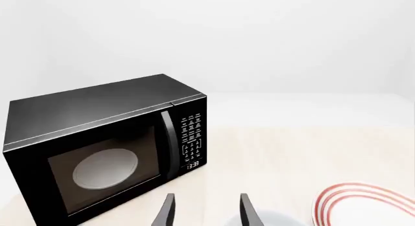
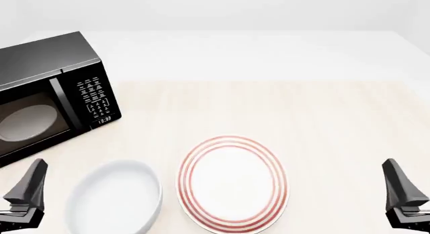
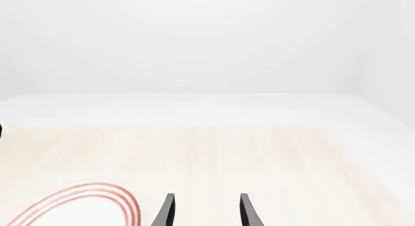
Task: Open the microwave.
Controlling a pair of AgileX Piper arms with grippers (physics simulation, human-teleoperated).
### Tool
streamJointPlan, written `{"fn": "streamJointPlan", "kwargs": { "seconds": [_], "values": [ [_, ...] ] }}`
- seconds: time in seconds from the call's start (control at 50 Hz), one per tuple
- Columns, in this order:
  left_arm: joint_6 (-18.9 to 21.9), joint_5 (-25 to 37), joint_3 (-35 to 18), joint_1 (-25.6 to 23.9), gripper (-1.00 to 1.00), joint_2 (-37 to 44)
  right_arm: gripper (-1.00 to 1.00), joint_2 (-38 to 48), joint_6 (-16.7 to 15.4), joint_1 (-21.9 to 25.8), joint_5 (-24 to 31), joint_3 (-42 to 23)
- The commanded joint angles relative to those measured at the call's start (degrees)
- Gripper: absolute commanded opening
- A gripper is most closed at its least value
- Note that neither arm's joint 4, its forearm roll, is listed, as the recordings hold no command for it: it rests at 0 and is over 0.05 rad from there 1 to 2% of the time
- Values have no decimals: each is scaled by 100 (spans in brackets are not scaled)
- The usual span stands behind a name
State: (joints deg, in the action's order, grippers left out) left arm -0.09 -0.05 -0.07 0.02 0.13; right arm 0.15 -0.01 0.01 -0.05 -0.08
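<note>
Left end effector [image 1: 206, 211] spread and empty near the white bowl [image 2: 114, 196], right end effector [image 3: 206, 211] spread likewise, black microwave [image 2: 50, 95] shut at the surface's [image 2: 302, 113] far left, red-ringed plate [image 2: 232, 181] between the arms.

We see a black boxy microwave [image 2: 50, 93], a plain white bowl [image 2: 114, 199], a white plate with red rings [image 2: 232, 181] on our pale wood-grain table [image 2: 323, 118]

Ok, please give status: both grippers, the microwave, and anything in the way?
Left gripper open, empty; right gripper open, empty. Microwave door shut, handle untouched. White bowl and red-ringed plate lie near, not blocking.
</note>
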Motion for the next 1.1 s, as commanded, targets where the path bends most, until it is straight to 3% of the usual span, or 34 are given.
{"fn": "streamJointPlan", "kwargs": {
  "seconds": [0.02,0.14,0.26,0.4,0.68,0.78,0.82,1.1],
  "values": [
    [-62,1,-25,16,100,13,100,31,-3,1,-9,-17],
    [-135,-27,-42,23,100,-7,100,32,-7,2,-6,-19],
    [291,78,-71,49,100,10,100,32,-5,1,-13,-13],
    [335,234,-348,117,100,112,100,37,-5,2,-21,-9],
    [424,-932,-469,211,100,1492,100,19,-5,3,-4,-9],
    [400,-1035,-508,246,100,1623,100,20,-6,3,-5,-9],
    [357,-1440,-495,281,100,2022,100,26,-6,4,-11,-9],
    [239,-2000,-629,624,100,2827,100,30,-7,5,-14,-10]
  ]
}}
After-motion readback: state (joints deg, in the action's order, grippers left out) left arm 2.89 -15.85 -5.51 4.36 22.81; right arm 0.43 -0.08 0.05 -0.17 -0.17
